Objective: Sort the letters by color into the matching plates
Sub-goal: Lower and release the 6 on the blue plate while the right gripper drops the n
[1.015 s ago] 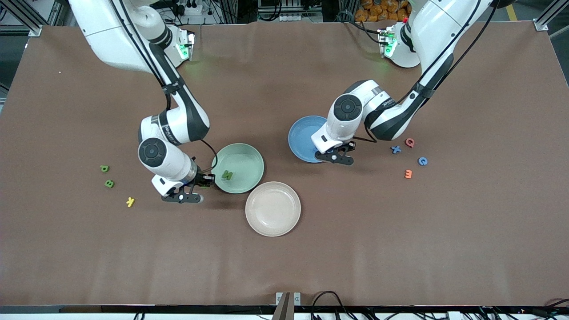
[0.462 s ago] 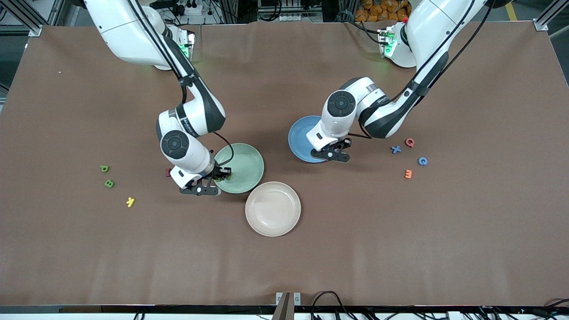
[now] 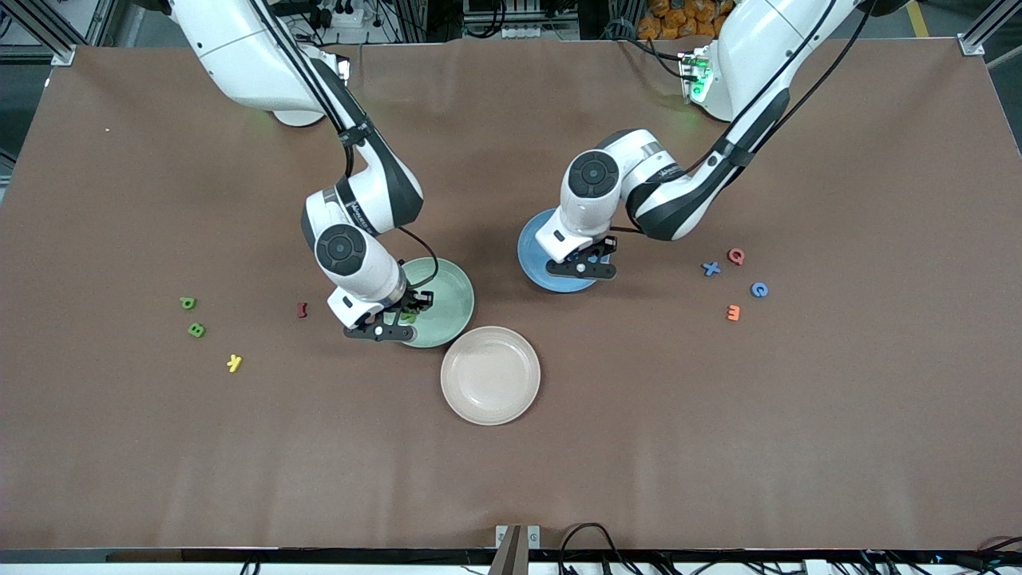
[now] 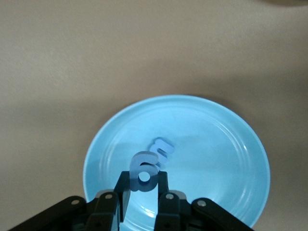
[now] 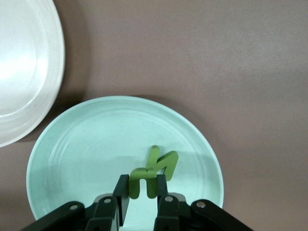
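My left gripper is shut on a blue digit 6 over the blue plate, where another blue letter lies. In the front view that left gripper hangs over the blue plate. My right gripper is shut on a green letter over the mint green plate, just above a green N lying in it. From the front, the right gripper is over the green plate at its rim.
A pinkish-beige plate sits nearer the front camera, touching the green one. Two green letters, a yellow one and a dark red one lie toward the right arm's end. Blue X, red Q, blue C and orange E lie toward the left arm's end.
The right gripper carried its green letter from beside the green plate to over it, uncovering the dark red letter. The left gripper moved with the blue 6 farther in over the blue plate.
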`<move>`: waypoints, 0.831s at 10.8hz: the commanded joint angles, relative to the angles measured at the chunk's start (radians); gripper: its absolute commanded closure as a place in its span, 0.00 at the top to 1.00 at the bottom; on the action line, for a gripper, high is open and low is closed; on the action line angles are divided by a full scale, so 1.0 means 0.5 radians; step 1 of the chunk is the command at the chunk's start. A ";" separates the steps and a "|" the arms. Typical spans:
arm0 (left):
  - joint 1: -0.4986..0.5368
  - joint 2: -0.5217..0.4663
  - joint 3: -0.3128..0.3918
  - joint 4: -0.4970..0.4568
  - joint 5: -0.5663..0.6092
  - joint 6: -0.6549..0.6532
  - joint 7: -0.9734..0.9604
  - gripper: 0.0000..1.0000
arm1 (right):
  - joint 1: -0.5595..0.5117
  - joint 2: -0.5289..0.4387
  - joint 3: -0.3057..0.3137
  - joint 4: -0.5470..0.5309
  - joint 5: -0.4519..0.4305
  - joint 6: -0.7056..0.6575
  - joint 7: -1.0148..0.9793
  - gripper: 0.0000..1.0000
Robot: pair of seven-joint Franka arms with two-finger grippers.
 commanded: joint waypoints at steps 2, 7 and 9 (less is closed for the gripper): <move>-0.086 0.090 -0.004 0.086 0.025 -0.038 -0.305 0.00 | 0.019 -0.007 0.009 -0.016 0.025 -0.004 0.154 0.84; -0.104 0.109 0.002 0.117 0.025 -0.038 -0.321 0.20 | -0.002 -0.016 0.003 -0.013 0.000 -0.004 0.155 1.00; -0.104 0.124 0.002 0.117 0.022 -0.038 -0.330 1.00 | -0.042 -0.025 -0.006 -0.016 -0.015 -0.004 0.067 1.00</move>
